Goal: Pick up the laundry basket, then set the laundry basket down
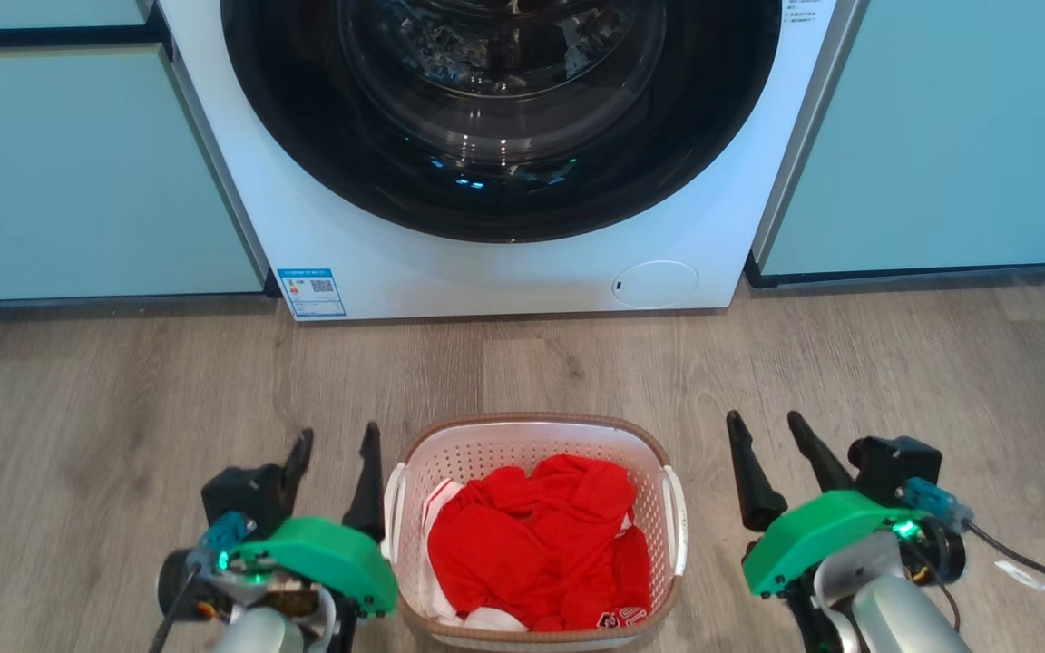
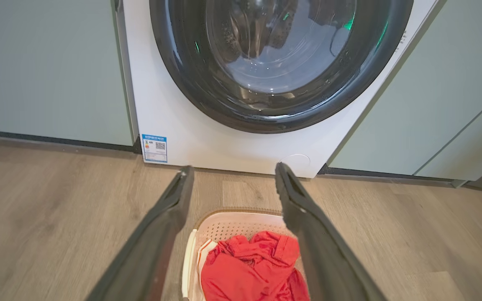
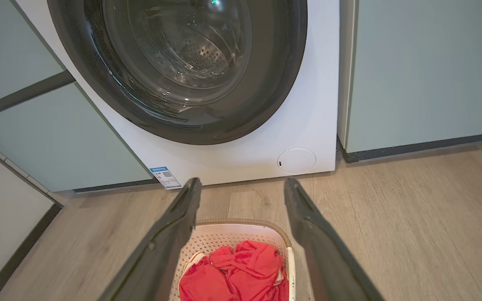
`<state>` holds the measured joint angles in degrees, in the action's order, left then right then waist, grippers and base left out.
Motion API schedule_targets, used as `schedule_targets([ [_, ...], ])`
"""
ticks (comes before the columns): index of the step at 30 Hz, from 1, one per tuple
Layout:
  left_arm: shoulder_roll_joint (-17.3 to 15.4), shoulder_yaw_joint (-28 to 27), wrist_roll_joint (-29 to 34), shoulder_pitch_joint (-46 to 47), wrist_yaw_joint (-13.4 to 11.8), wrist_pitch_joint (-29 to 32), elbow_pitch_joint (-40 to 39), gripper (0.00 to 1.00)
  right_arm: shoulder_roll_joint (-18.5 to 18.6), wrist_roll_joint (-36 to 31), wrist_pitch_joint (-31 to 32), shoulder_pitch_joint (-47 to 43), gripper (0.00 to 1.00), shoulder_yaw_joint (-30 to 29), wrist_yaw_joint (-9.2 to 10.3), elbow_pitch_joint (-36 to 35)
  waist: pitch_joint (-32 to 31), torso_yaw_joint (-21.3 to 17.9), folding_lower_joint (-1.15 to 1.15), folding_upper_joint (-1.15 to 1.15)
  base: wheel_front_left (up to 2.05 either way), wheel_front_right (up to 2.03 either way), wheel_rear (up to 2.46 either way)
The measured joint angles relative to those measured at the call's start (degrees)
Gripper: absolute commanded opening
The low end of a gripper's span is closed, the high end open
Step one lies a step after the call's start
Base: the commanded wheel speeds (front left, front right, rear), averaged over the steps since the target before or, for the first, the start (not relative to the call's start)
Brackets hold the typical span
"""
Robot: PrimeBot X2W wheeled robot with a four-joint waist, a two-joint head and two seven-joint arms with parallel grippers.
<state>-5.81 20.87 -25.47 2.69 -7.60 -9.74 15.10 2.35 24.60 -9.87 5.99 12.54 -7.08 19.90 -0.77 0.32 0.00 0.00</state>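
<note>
Laundry basket on wood floor at 6 o'clock in head view, washing machine at 12. Holds crumpled red clothes over white cloth, possibly a second garment. Long axis 3 to 9, white handles at 3 and 9. Near end cropped in both wrist views. Left gripper just beside basket's 9, right gripper near its 3, both spread, empty.

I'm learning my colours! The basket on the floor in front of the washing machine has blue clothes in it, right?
Not quite: the clothes are red, as the head view shows. The laundry basket does sit on the floor in front of the washing machine.
</note>
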Motion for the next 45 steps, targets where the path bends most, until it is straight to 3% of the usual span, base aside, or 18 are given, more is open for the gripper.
schedule_targets([
  [10,1.1,-2.9,12.4,0.0,-6.6,-1.9,-10.1,1.0,0.0,-5.0,-1.6,0.0,1.0,-1.7,0.0,-6.9,0.5,0.2,0.0,0.0,0.0,0.0,0.0],
  [19,1.4,-2.1,18.7,0.0,-9.6,-3.5,-16.7,1.0,0.0,-9.7,-3.3,-0.4,1.0,-2.6,0.0,-12.3,1.1,0.7,0.0,0.0,0.0,0.0,0.0],
  [23,2.3,-3.1,18.6,-0.5,-9.2,-4.1,-15.9,1.0,0.0,-10.5,-3.9,-0.5,1.0,-3.2,0.0,-11.9,1.0,0.9,0.0,0.0,0.0,0.0,0.0],
  [35,2.7,-5.2,12.8,-1.6,-1.5,-4.9,-0.8,1.0,0.1,-11.3,-4.4,-0.5,1.0,-2.9,0.0,0.0,0.6,0.5,0.0,0.0,0.0,0.0,0.0],
  [45,2.7,-5.3,11.2,-1.5,-0.5,-4.9,2.7,1.0,0.1,-11.0,-4.4,-0.3,1.0,-2.8,0.0,3.3,0.7,0.3,0.0,0.0,0.0,0.0,0.0],
])
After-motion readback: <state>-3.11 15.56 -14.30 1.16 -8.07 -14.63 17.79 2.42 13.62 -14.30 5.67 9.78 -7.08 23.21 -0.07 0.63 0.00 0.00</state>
